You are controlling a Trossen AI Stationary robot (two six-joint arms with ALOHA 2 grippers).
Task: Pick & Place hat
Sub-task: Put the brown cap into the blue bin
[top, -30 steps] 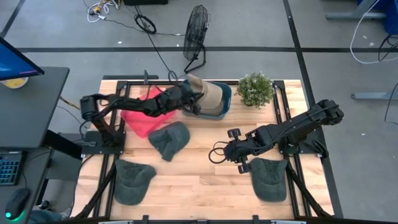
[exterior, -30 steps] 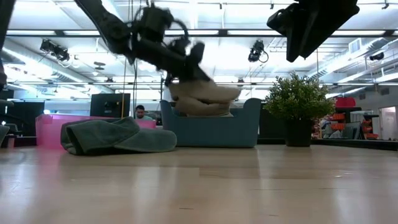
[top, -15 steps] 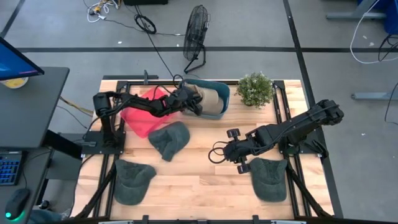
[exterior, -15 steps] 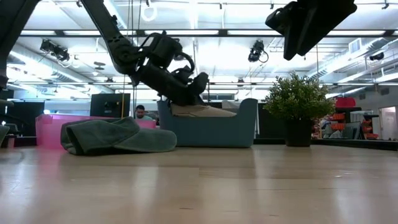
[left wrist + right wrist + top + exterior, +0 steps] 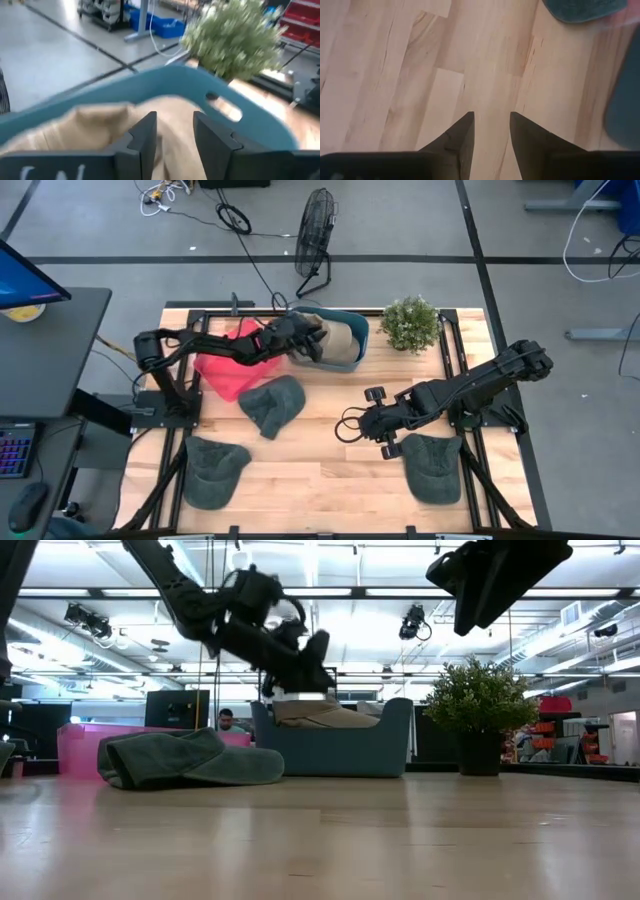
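Observation:
A tan hat (image 5: 341,335) lies in the blue bin (image 5: 358,358) at the table's far side, its top showing over the bin's rim (image 5: 322,712). My left gripper (image 5: 300,675) hangs open just above the hat's left part, fingers slanting down, and nothing is between them (image 5: 175,131). My right gripper (image 5: 385,430) stands open above bare wood (image 5: 491,125) right of the table's middle, beside a green hat (image 5: 433,466).
A pink bin (image 5: 225,370) stands left of the blue one. One green hat (image 5: 272,402) lies near the table's middle and another (image 5: 213,470) at the near left. A potted plant (image 5: 410,323) stands at the far right. Bare wood lies along the near middle.
My left gripper has gone down with the tan hat into the blue bin, opened and let go, then risen a little and drawn back toward the table's left. The hat, held above the bin a second ago, now lies in it.

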